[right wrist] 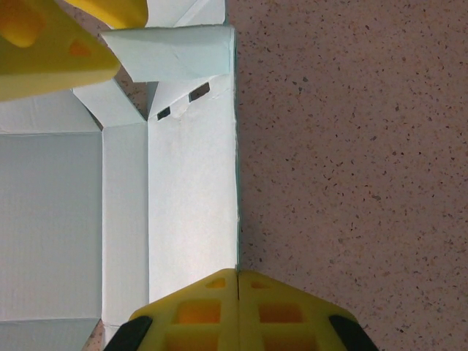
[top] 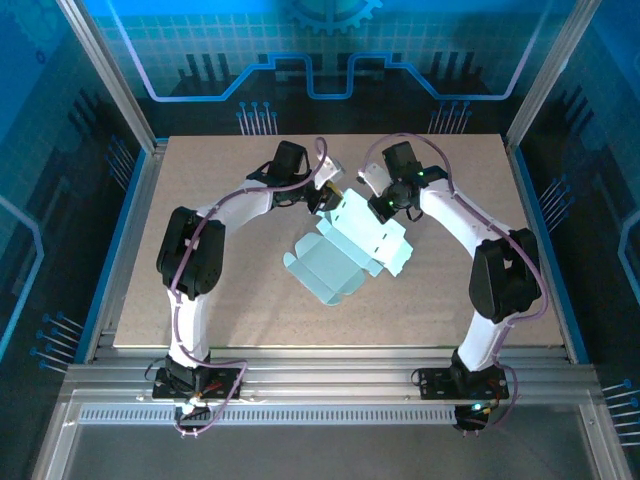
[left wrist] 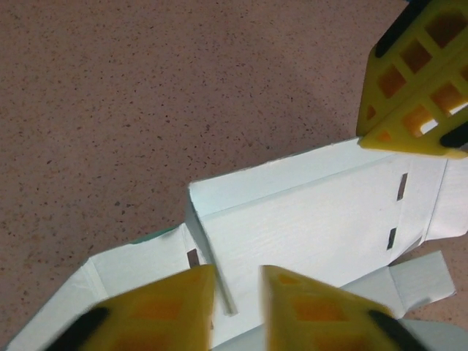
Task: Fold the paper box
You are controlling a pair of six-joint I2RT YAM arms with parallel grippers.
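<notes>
The paper box [top: 340, 260] is a pale mint card cut-out lying half folded at the table's middle, its back panel [left wrist: 307, 227] standing up. My left gripper [top: 328, 195] is at the panel's left end. Its yellow jaws [left wrist: 238, 276] are a narrow gap apart and straddle a thin upright side flap [left wrist: 219, 285] without pinching it. My right gripper [top: 385, 205] is near the middle of the panel's far long edge. Its fingers [right wrist: 238, 281] are pressed together on the panel's upright edge [right wrist: 235, 183]. Two small slots [right wrist: 179, 102] show near the far flap.
The box rests on a speckled brown tabletop [top: 200, 300] with bare room on all sides. Metal frame posts and blue side walls [top: 130, 200] border the table. Both arms curve in from the near edge.
</notes>
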